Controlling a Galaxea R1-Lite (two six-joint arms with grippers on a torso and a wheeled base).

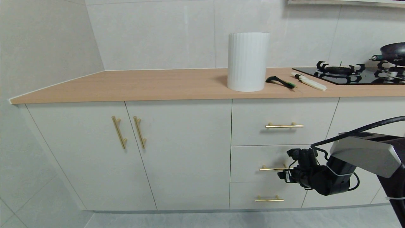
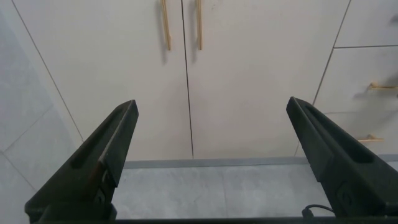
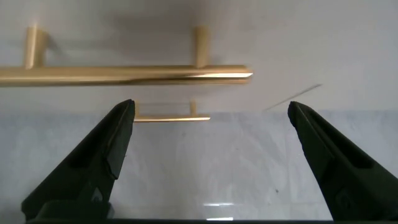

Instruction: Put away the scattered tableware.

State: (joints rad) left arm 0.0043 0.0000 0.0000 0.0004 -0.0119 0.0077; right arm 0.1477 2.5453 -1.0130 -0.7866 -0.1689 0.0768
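The black-handled utensil [image 1: 280, 81] and white knife [image 1: 308, 81] are found on the countertop [image 1: 158, 84], beside the white holder [image 1: 247, 61]. The right gripper [image 3: 211, 107], set before the middle drawer handle [image 3: 124, 74], and the left gripper [image 2: 211, 109] are both held spread. The thin bar may be missed if the jaws are closed off-centre.

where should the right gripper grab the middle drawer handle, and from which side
Grip the middle drawer handle on its bar between the two posts, coming straight from the front. The bar runs level and stands off the drawer face, so probably one finger of the right gripper above, one below.
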